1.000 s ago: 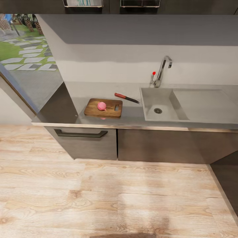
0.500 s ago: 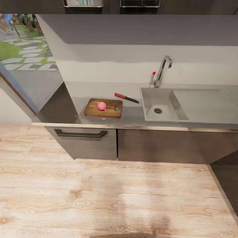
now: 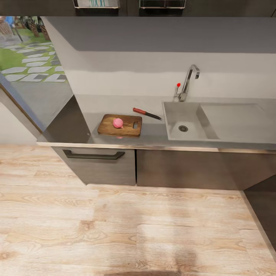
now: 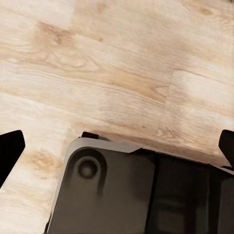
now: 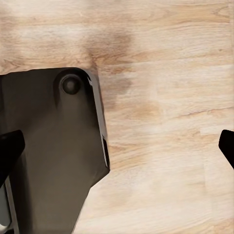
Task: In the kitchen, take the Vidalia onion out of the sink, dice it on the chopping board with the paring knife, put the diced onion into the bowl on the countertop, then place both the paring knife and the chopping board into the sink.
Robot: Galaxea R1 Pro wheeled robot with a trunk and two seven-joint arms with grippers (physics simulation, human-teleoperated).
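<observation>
In the head view, a round pink Vidalia onion (image 3: pixel 118 122) rests on the brown chopping board (image 3: pixel 108 129), which lies on the grey countertop (image 3: pixel 153 135). The paring knife (image 3: pixel 147 113), with a red handle and a dark blade, lies on the countertop between the board and the sink (image 3: pixel 177 115). The sink basin holds nothing but its drain. The bowl is out of view. My left gripper (image 4: pixel 118 146) and right gripper (image 5: pixel 118 145) hang over the wooden floor, far from the counter. Both are open, with dark fingertips (image 4: pixel 9 148) wide apart and nothing between them.
A chrome tap (image 3: pixel 188 81) with a red knob stands behind the sink, whose drainboard (image 3: pixel 237 120) runs right. Grey cabinets with a dark bar handle (image 3: pixel 94 155) sit under the counter. Wooden floor (image 3: pixel 134 230) lies between me and them. My dark base (image 4: pixel 122 195) shows below each gripper.
</observation>
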